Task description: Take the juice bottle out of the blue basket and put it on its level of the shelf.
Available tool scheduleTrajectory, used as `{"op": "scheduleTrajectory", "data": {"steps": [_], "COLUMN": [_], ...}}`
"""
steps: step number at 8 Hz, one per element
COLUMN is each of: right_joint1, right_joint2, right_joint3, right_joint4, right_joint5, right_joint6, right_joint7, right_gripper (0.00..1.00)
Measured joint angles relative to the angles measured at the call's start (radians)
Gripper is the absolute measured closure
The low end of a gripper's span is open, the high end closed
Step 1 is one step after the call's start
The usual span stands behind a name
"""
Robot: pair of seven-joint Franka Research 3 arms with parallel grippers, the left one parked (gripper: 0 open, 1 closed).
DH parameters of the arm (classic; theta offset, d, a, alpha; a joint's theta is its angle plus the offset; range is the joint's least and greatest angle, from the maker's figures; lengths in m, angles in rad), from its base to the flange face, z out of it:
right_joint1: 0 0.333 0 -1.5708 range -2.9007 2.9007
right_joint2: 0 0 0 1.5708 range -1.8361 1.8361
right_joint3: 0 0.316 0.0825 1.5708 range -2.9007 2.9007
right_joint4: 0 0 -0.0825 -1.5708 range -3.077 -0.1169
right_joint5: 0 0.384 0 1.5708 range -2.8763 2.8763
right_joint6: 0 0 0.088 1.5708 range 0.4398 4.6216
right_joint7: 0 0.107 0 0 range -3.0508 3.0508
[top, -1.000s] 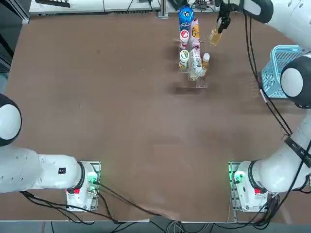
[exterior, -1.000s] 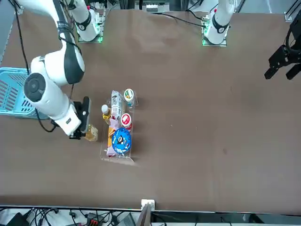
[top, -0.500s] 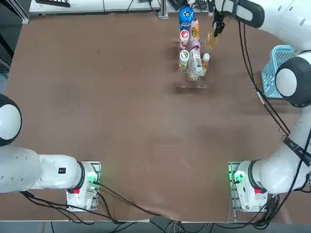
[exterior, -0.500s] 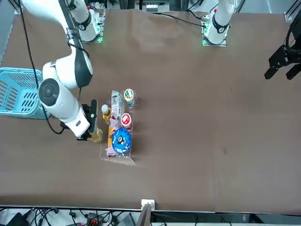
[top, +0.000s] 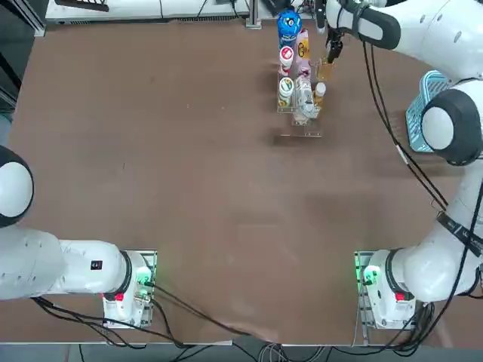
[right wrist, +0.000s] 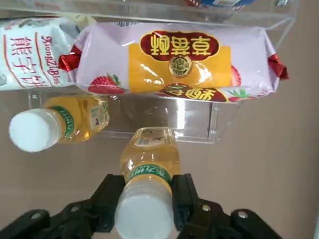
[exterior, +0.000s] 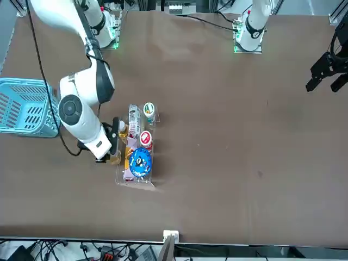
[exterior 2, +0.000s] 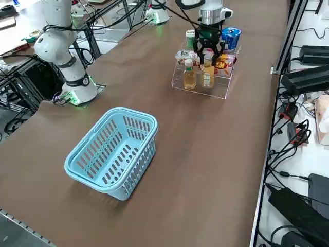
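Nearest in the right side view sits the blue basket, well apart from the clear shelf. Beyond it, the right gripper is clamped on the juice bottle near its white cap, at the shelf's near edge beside another bottle; farther back lies a purple snack packet.

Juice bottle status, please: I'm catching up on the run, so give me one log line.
claw: shut on juice bottle | place: at shelf | blue basket: empty | release: not yet
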State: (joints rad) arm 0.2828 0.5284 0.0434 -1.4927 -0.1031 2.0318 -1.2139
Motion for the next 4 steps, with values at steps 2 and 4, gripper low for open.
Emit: {"op": "scheduleTrajectory", "data": {"steps": [2,4], "right_joint1": [0.000,0.007], "right_joint2": [0.020,0.030], "right_joint3": [-0.001,-0.001], "right_joint4": [0.000,0.000], "right_joint5": [0.000,0.000], "right_joint6": [0.020,0.044], "right_joint7": [0.001,0.027], "right_gripper": [0.44,0.44]}}
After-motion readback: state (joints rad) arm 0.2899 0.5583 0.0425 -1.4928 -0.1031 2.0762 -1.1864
